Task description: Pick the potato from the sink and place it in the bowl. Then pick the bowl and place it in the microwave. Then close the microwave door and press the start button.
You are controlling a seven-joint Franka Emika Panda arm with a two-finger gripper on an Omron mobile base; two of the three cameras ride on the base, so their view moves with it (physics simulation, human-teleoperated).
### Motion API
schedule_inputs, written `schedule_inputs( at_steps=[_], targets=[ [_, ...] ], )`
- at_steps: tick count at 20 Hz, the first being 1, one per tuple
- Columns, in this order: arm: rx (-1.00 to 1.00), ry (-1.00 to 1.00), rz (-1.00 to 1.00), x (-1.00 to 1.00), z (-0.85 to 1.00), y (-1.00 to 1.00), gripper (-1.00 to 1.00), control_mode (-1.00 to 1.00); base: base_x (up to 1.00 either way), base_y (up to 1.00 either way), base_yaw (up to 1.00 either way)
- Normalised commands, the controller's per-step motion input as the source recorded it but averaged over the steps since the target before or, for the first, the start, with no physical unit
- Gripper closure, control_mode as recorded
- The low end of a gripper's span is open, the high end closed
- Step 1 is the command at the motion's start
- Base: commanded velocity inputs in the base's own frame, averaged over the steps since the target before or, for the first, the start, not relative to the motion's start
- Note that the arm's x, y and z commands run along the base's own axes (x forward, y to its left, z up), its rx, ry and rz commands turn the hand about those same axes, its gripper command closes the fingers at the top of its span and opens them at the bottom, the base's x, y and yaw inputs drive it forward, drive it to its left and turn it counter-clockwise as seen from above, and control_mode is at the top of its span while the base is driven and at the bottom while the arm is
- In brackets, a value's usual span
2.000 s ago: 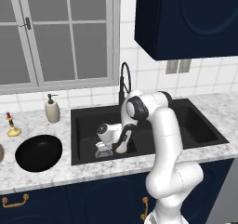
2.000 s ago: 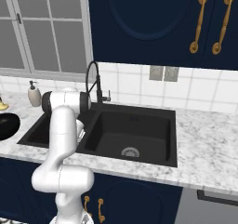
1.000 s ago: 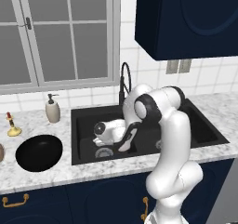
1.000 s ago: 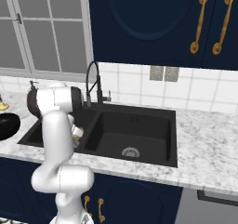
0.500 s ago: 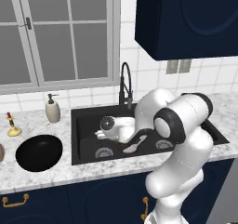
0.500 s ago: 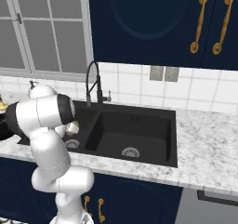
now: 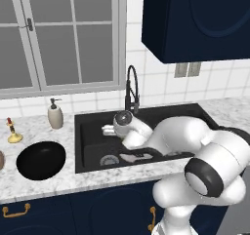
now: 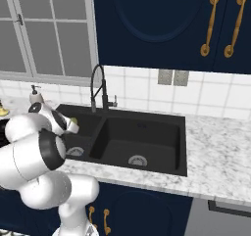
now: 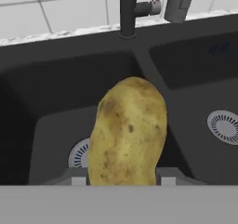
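Hand view: the gripper [image 9: 123, 181] clamps the potato [image 9: 128, 132], its long axis running along the fingers, above the sink [image 9: 56, 83]. The sink's left basin lies beneath, set in marble counter [image 7: 58, 180].

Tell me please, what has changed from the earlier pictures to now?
The white arm has folded low and moved its hand back toward the faucet of the black double sink. The hand holds the yellowish-tan oval potato, lifted above the basin floor. The glossy black bowl stayed on the counter.

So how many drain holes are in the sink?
2. One drain is in the right basin of the sink; the other drain is in the left basin, beside the arm.
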Motion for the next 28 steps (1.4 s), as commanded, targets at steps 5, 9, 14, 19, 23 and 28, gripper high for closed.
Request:
schedule_inputs(
  at_steps=[5, 9, 14, 19, 23, 28],
  targets=[
    [0.08, 0.07, 0.0, -0.28, 0.98, 0.41, 1.0, -1.0, 0.0, 0.0, 0.0],
    [0.07, 0.06, 0.01, -0.28, 0.41, 0.61, 1.0, -1.0, 0.0, 0.0, 0.0],
    [0.08, 0.01, 0.08, -0.1, 0.21, 0.72, 1.0, -1.0, 0.0, 0.0, 0.0],
    [0.04, 0.0, 0.13, -0.05, 0.01, 0.77, 1.0, -1.0, 0.0, 0.0, 0.0],
    [0.0, 0.01, 0.12, -0.28, 0.0, 0.87, 1.0, -1.0, 0.0, 0.0, 0.0],
    [0.0, 0.03, 0.09, -0.19, 0.0, 0.86, 1.0, -1.0, 0.0, 0.0, 0.0]
  ],
)
